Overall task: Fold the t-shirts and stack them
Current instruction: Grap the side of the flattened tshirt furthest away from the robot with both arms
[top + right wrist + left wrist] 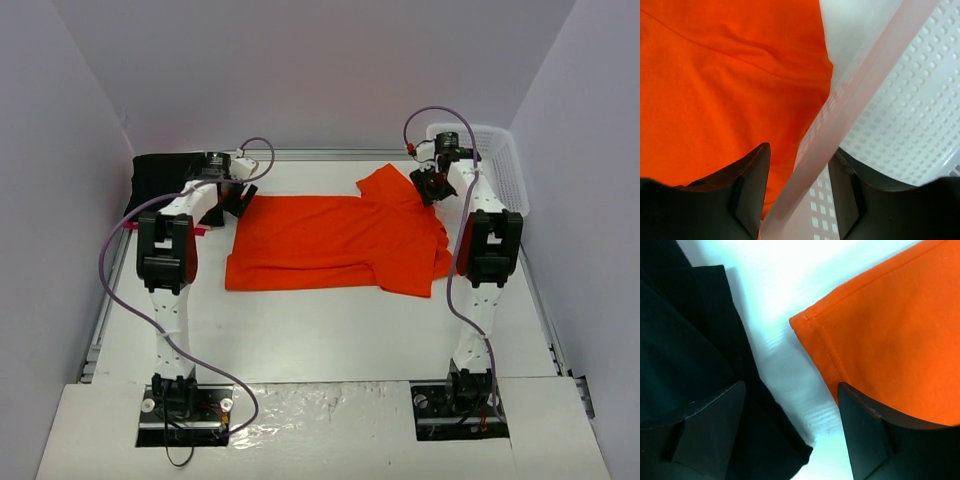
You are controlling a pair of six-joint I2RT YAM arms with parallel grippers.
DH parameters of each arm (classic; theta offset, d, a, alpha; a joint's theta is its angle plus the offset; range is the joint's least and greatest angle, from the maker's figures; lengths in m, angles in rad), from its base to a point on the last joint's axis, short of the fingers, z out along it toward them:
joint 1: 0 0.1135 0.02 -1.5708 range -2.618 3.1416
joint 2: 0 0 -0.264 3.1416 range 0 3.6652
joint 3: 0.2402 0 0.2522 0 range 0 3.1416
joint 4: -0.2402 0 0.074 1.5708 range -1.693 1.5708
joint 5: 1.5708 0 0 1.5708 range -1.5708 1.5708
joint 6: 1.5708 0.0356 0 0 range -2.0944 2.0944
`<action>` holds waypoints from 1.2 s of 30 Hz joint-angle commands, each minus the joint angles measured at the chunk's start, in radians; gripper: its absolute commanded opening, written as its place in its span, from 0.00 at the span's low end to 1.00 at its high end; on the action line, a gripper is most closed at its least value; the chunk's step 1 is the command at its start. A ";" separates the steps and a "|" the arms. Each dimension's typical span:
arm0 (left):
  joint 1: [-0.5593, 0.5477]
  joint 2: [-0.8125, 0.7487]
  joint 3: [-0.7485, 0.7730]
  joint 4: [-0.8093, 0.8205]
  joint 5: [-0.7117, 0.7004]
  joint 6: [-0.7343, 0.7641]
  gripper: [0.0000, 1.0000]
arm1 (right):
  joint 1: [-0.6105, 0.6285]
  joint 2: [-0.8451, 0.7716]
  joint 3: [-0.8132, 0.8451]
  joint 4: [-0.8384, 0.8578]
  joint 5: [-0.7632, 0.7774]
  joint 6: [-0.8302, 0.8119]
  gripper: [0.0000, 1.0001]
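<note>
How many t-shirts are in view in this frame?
2. An orange t-shirt lies spread in the middle; a black t-shirt sits at the far left corner. That black pile may hide more.

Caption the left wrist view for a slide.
Open left tool straddling the bare table between a black garment and the hemmed corner of the orange t-shirt.

The table (330, 330) lies open before the orange t-shirt (330, 240); a basket (508, 172) blocks the far right corner.
</note>
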 commanded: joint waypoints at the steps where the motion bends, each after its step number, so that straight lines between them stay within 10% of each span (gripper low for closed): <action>1: 0.027 0.005 0.058 0.017 0.042 -0.046 0.73 | 0.022 -0.154 -0.039 0.009 0.064 0.006 0.46; 13: 0.058 0.019 0.101 -0.022 0.304 -0.093 0.59 | 0.037 -0.344 -0.097 0.067 0.093 0.034 0.48; 31: 0.059 0.174 0.276 -0.134 0.371 -0.083 0.57 | 0.146 -0.142 -0.042 0.023 0.033 0.018 0.47; 36: 0.059 0.193 0.298 -0.155 0.421 -0.082 0.34 | 0.151 -0.087 0.019 0.017 0.013 0.029 0.47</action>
